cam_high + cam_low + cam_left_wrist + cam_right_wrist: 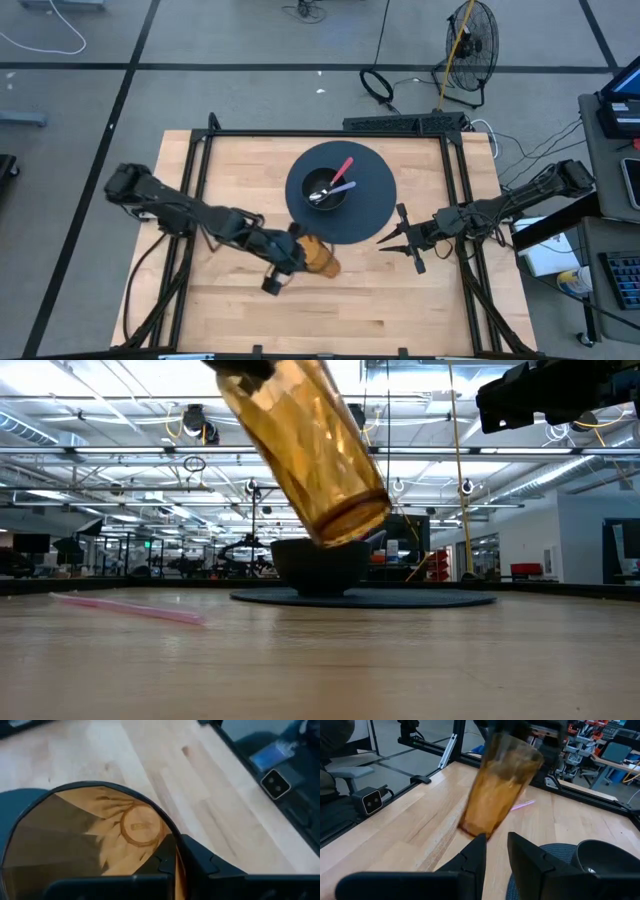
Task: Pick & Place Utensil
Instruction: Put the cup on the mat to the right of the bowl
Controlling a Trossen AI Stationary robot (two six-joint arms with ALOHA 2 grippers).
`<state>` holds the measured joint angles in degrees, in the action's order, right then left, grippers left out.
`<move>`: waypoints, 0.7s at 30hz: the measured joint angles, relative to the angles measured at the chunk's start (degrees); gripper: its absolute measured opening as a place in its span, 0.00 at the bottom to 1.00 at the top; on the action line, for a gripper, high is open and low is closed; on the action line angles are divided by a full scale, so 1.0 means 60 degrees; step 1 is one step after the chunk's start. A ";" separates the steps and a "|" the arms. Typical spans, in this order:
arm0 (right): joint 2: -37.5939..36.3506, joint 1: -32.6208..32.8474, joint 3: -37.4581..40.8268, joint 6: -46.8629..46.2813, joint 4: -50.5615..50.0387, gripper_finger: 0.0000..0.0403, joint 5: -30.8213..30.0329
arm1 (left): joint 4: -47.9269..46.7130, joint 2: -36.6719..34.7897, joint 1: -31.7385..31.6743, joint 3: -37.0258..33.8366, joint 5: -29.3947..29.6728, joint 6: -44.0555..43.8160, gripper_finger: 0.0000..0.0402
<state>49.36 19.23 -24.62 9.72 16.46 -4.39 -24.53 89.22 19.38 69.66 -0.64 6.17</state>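
Note:
An amber see-through cup point(322, 260) hangs tilted above the wooden table in my left gripper point(298, 250), near the table's middle. In the low view the cup's base point(350, 520) is well off the table. A black bowl point(326, 190) stands on a round dark mat point(375, 200) and holds a pink utensil point(343, 168) and a pale one point(342, 186). A pink stick point(130, 608) lies flat on the table beyond the cup point(522, 806); it is hidden in the high view. My right gripper point(385, 240) is open, to the right of the cup and near the mat's edge. My left gripper holds the cup by its wall at the open rim point(172, 834), with one finger point(165, 860) inside the cup and the other point(210, 865) outside. The fingers reach in from the table's left. The cup is lifted clear and tilted, its base point(350, 520) lower than its rim.
The mat and bowl point(610, 860) lie just beyond the cup toward the far edge. A black frame runs round the table's edges point(300, 133). Bare wood stretches along the near side point(330, 320). Off the table stand a fan point(470, 40) and a desk point(620, 200) at the right.

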 joint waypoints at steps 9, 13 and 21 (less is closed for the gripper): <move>0.0000 0.0001 0.0000 -0.0004 -0.0086 0.19 0.0002 | -0.1857 0.1829 -0.0040 0.2166 -0.0032 0.0202 0.10; 0.0000 -0.0002 0.0000 -0.0004 -0.0125 0.19 0.0002 | -0.2005 0.2261 -0.0040 0.2441 -0.0445 0.0299 0.08; 0.0000 0.0002 0.0000 -0.0004 -0.0148 0.19 0.0002 | -0.1956 0.2387 -0.0047 0.2479 -0.0467 0.0365 0.06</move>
<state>49.36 19.25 -24.62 9.69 15.57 -4.38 -36.26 103.55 19.09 84.53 -3.44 8.36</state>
